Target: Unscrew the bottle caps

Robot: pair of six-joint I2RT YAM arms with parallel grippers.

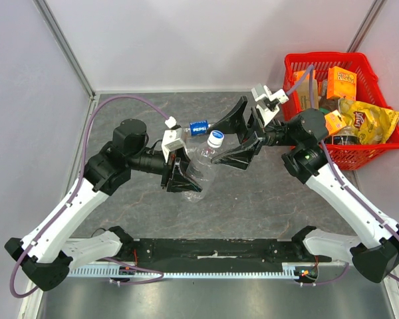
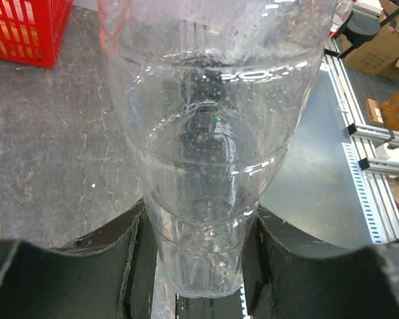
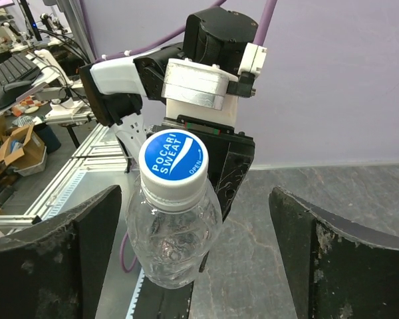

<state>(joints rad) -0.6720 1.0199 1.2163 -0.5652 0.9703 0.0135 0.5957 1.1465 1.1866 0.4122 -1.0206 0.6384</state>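
Here's the worry first: my right end effector is lined up on the cap, but not squarely. From the wrist view the cap sits closer to the finger at 9 o'clock than to the one at 3 o'clock. If I close like this, I reckon one pad lands first and shoves the neck sideways instead of pinching it. The clear bottle is thin and looks empty, and it leans with its neck towards 1 o'clock in the overhead view. Any hard twist could spin the whole bottle in my other grip or buckle its wall. And if the cap is already loose, which I can't tell from here, a nudge could tip it off onto the worktop.

Now the hands. My right end effector stands wide open, fingers either side of the cap, touching nothing. My left end effector is clamped on the bottle low on its body, both fingers pressed against the plastic. The cap sits on top of the neck. The Pepsi bottle lies on its side just beyond, at 11 o'clock of the cap.
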